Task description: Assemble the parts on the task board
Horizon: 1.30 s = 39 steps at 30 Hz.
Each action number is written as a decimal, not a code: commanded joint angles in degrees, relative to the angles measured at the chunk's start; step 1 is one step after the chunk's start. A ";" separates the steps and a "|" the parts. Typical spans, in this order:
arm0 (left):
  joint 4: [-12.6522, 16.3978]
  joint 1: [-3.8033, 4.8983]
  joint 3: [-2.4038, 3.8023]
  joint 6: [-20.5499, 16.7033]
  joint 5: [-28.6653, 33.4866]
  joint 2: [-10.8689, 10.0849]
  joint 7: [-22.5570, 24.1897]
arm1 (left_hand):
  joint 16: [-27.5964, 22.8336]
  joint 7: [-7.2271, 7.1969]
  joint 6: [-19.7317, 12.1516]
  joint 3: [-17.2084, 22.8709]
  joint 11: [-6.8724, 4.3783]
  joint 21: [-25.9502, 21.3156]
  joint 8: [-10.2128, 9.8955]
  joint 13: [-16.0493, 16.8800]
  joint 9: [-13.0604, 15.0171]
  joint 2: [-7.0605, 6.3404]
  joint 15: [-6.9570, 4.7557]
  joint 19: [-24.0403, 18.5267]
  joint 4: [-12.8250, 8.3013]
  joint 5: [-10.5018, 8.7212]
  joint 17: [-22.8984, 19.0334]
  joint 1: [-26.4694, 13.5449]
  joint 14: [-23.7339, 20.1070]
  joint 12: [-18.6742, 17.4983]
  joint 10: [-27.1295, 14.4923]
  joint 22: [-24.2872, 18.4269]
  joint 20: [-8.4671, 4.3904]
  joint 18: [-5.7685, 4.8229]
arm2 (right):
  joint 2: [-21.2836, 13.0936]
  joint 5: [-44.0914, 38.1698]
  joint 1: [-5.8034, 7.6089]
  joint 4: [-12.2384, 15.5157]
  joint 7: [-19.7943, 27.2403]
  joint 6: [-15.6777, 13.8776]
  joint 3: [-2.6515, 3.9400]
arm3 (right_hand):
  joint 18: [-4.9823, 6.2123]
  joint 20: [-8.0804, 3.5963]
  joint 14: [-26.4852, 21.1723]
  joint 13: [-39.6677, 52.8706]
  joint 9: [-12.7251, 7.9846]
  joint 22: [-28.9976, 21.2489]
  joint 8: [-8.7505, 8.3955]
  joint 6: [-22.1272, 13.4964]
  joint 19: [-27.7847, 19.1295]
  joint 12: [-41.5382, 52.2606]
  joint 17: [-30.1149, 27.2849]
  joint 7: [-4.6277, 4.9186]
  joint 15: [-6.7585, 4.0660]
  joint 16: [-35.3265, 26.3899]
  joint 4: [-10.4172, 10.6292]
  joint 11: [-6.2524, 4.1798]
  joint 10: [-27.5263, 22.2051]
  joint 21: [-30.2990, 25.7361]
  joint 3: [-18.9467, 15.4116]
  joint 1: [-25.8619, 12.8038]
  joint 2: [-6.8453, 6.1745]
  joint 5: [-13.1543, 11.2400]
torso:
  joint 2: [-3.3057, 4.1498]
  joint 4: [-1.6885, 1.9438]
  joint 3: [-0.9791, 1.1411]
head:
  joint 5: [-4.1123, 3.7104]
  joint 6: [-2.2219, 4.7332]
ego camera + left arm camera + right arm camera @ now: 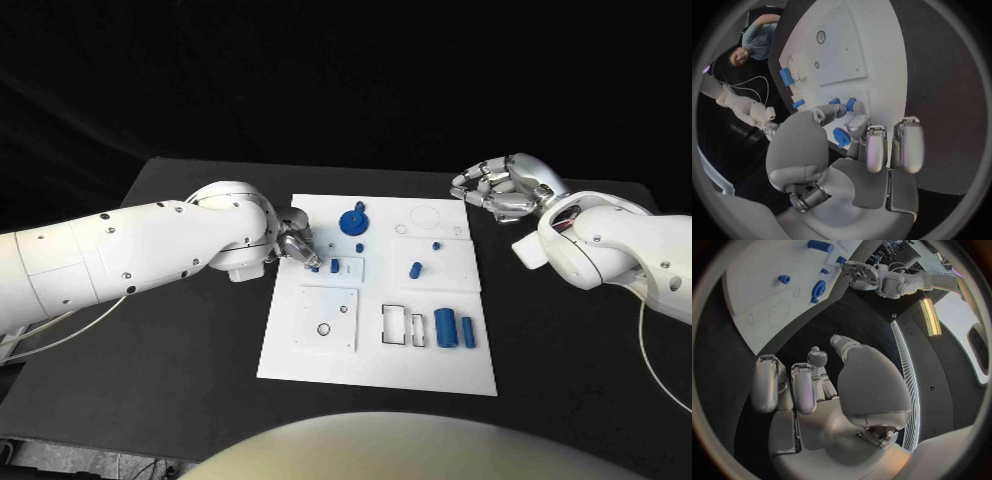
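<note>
Black table [188, 330] carries the white task board [378, 360]; left hand [296, 243] at 9 o'clock hovers empty above a small blue plastic part [313, 266] near the board's left edge; right hand [502, 186], 2 o'clock, curled, empty.

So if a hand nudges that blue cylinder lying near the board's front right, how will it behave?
The blue cylinder lies on its side on the flat task board, so it would probably roll. It looks rigid, smooth plastic, likely light and perhaps slippery.
</note>
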 commanded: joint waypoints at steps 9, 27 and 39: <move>-0.90 -0.14 -0.11 0.28 0.12 -0.02 -0.61 | 0.35 -0.19 0.98 -8.80 -0.03 -0.19 -0.58 0.37 -2.60 0.26 -0.48 0.29 3.83 0.15 14.50 -2.57 5.86 -0.09 -0.40 4.93 -0.30 -0.29 | -0.01 -0.23 -0.05 -0.01 0.75 0.79 0.00 | 0.67 -0.14 2.35 -0.23 -0.16 5.60 0.60 -0.75 -0.09 0.25 -0.04 0.01 -0.41 -0.24 1.40 -0.12 0.10 -0.39 -0.73 -1.57 -0.11 0.71 | -0.05 0.04 -0.05 | -0.08 0.17; -0.07 -0.13 0.44 -3.94 0.57 -1.44 1.23 | 0.36 -0.05 1.16 -16.10 0.09 -0.22 -0.45 0.23 -3.98 1.17 -0.40 0.40 7.80 0.34 14.52 -2.10 5.87 -0.35 -0.53 5.01 -0.28 -0.30 | -0.05 -0.21 -0.14 -0.07 0.73 0.63 0.00 | 0.69 -0.20 2.37 -0.45 -0.29 5.60 1.15 -1.11 -0.08 0.35 -0.01 -0.04 -0.47 -0.34 1.89 -0.19 -0.02 -0.62 -1.69 -2.31 -0.31 5.56 | -0.03 -0.03 0.00 | -0.11 0.43; 0.89 -0.13 0.75 -18.40 3.75 -2.51 12.54 | 0.28 1.82 -2.46 -28.71 1.69 -3.14 -2.54 -11.50 -6.55 2.37 0.90 -2.22 7.58 0.78 14.35 -1.82 5.81 -7.90 -7.50 1.34 0.60 0.63 | -0.08 -0.21 -0.20 -0.08 0.71 0.60 0.00 | 0.70 -0.20 2.37 -0.43 -0.30 5.58 1.17 -1.14 -0.10 0.38 0.00 -0.04 -0.47 -0.33 1.88 -0.19 0.00 -0.67 -1.72 -2.30 -0.29 5.69 | -0.07 -0.02 0.02 | -0.30 0.78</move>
